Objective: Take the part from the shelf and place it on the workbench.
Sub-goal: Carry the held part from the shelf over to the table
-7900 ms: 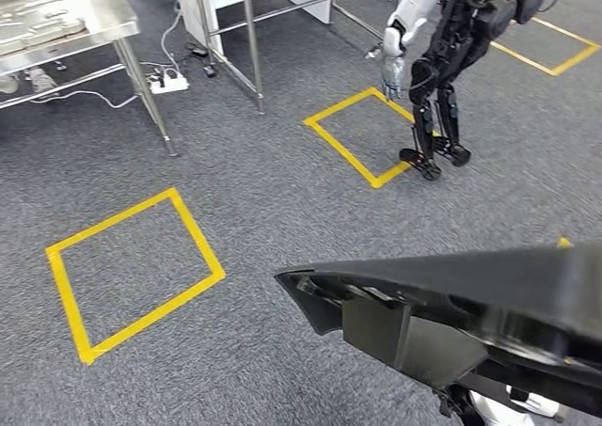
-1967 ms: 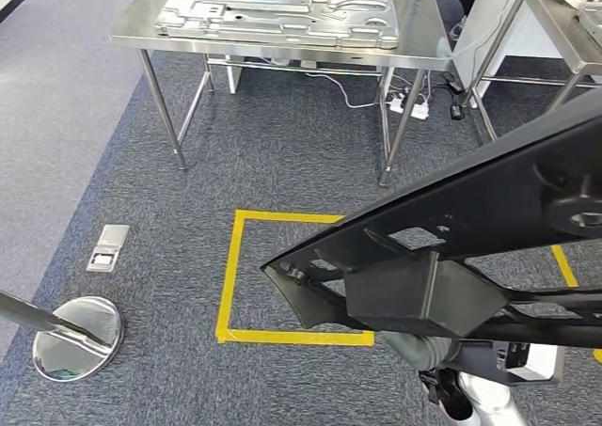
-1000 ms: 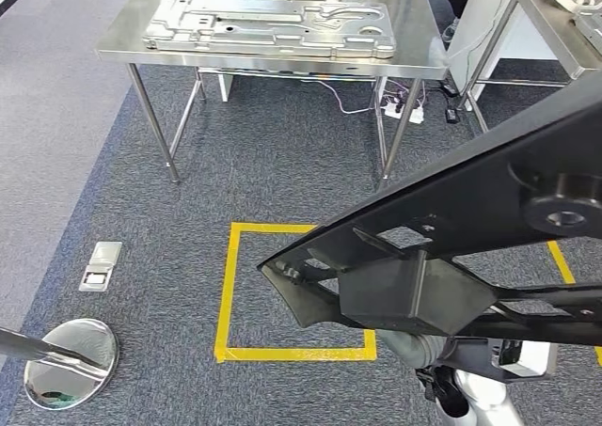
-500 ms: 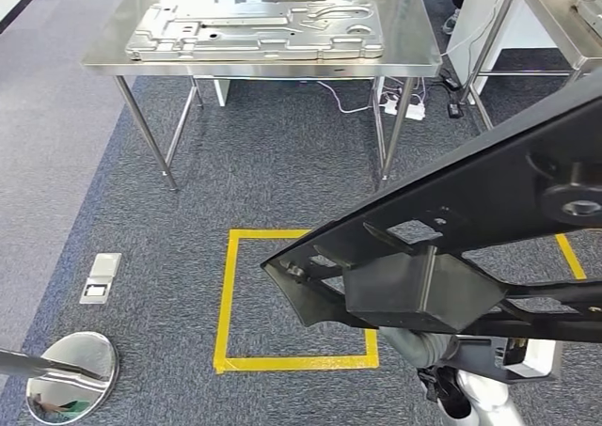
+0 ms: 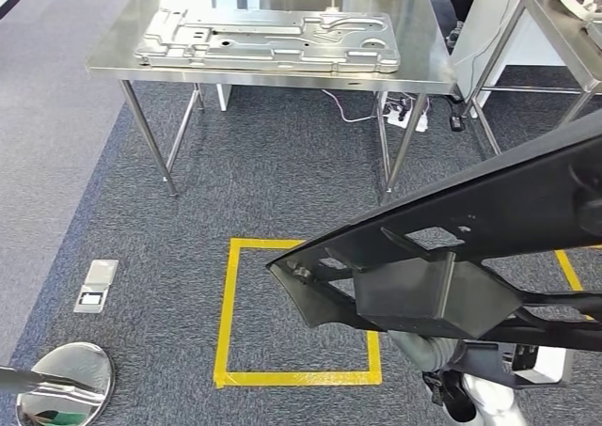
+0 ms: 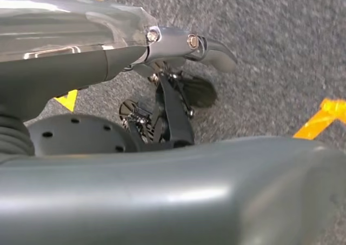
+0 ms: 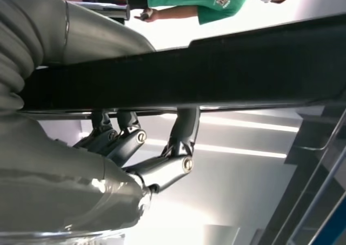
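Part (image 5: 468, 228), a long black moulding, hangs carried across the head view, nearer the steel workbench (image 5: 128, 50) than a moment ago (the approach continues); right hand (image 7: 134, 142) grips its edge; left hand (image 6: 179, 45) rests against it, grasp unclear.

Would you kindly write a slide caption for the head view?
Long black part carried toward a steel workbench bearing a stamped metal panel.
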Robot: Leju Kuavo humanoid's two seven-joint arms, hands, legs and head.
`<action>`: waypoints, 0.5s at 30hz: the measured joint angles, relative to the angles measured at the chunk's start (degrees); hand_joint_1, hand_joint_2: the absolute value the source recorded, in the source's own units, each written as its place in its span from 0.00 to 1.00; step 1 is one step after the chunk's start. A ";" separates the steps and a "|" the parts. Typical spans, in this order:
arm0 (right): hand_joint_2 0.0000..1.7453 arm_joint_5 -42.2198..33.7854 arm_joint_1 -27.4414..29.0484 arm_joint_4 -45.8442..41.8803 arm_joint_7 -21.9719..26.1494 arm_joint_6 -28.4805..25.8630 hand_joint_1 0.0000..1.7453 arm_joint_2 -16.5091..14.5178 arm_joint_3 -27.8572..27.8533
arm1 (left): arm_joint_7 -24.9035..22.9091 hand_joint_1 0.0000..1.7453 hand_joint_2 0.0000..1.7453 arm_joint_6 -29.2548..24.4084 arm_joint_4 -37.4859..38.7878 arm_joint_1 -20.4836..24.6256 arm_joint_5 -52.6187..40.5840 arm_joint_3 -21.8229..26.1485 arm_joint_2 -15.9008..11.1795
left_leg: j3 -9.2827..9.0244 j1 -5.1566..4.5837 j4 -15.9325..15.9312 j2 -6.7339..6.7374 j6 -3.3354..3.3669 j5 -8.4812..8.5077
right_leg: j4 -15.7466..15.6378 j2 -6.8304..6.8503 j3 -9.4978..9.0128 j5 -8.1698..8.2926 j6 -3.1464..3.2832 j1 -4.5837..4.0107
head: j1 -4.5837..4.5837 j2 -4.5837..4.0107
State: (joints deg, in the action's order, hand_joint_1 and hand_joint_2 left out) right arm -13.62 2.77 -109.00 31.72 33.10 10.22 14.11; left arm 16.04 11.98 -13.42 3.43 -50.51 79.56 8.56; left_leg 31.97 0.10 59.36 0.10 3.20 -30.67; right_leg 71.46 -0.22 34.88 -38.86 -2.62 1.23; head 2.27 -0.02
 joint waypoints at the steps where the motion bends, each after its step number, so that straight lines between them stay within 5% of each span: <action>1: 1.00 -0.13 0.24 0.02 0.04 0.21 1.00 0.11 -0.07 | -0.01 0.00 1.00 0.00 0.00 -0.03 0.00 0.00 0.04 | -0.40 0.01 0.00 0.00 -0.05 -0.39 | 2.35 0.01 2.01 -0.47 -0.18 0.02 | -0.01 0.00; 3: 1.00 -0.42 0.58 0.04 0.15 0.77 1.00 0.36 -0.15 | -0.02 0.00 1.00 0.00 0.00 -0.12 0.02 0.01 0.07 | -1.58 0.13 0.00 0.00 -0.37 -1.33 | 1.24 0.05 3.32 2.38 -0.47 0.09 | -0.02 -0.01; 5: 1.00 -0.61 0.79 0.08 0.23 1.30 1.00 0.66 -0.21 | -0.02 0.00 1.00 0.01 0.00 -0.19 0.04 0.03 0.08 | -3.12 0.36 -0.09 0.00 -0.89 -2.44 | -5.51 0.19 1.52 7.75 -0.59 0.09 | -0.01 -0.01; 6: 1.00 -0.66 0.88 0.12 0.25 1.48 1.00 0.80 -0.27 | -0.02 0.00 1.00 0.01 0.00 -0.14 0.04 0.05 0.08 | -3.68 0.43 -0.10 0.00 -1.19 -2.90 | -8.39 0.30 0.76 9.00 -0.49 -0.05 | -0.01 -0.01; 12: 1.00 -0.79 1.57 0.09 0.30 1.73 1.00 1.43 -1.30 | -0.01 0.00 1.00 0.03 0.00 0.06 0.01 0.10 0.14 | -3.52 0.35 2.38 0.13 -2.64 -3.91 | -11.01 0.34 -0.66 8.48 2.50 -0.21 | -0.20 0.02; 15: 1.00 -0.79 1.62 0.06 0.32 1.79 1.00 1.60 -1.59 | -0.01 0.00 1.00 0.04 0.00 0.20 0.01 0.11 0.14 | 2.09 0.54 11.45 0.10 -3.32 -6.86 | -11.21 0.28 -1.78 7.54 3.17 -0.13 | -0.07 0.02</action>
State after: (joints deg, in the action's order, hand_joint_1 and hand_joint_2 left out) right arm -14.40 4.39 -108.94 32.04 34.89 11.81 12.52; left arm 16.03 12.02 -13.42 3.63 -50.50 79.67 8.70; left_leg 34.07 0.64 70.81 0.20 -0.13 -37.52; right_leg 60.25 0.06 33.10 -31.31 0.55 1.11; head 2.20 0.00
